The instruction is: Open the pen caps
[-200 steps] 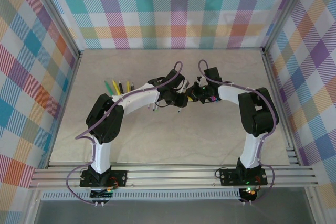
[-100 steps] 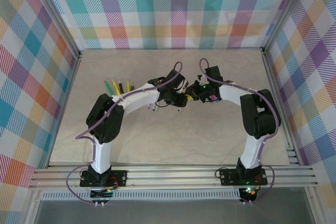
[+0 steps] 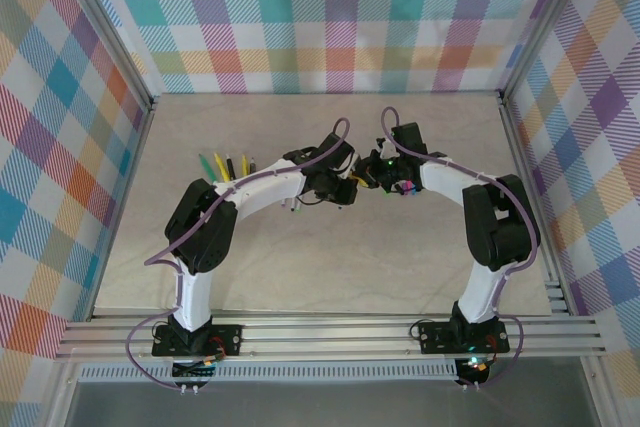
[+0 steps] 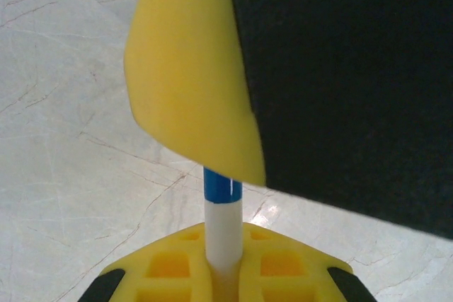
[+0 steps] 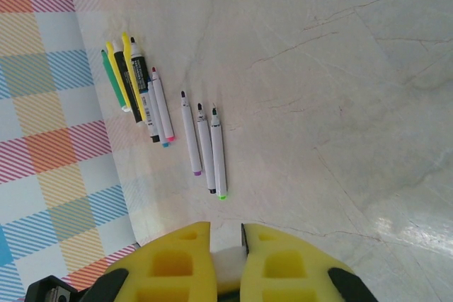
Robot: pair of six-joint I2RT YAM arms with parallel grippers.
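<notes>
Blue at one end, the thin white plastic pen ran straight from my left hand, which gripped its barrel, to my right hand, closed on the blue end, above the tabletop.

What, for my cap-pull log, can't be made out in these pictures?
- Left wrist: pen tip beyond its blue band, hidden behind a yellow pad.
- Right wrist: white piece in the right gripper, cut off by the bottom edge.
- Top external: the pen, too small between left gripper and right gripper.
</notes>
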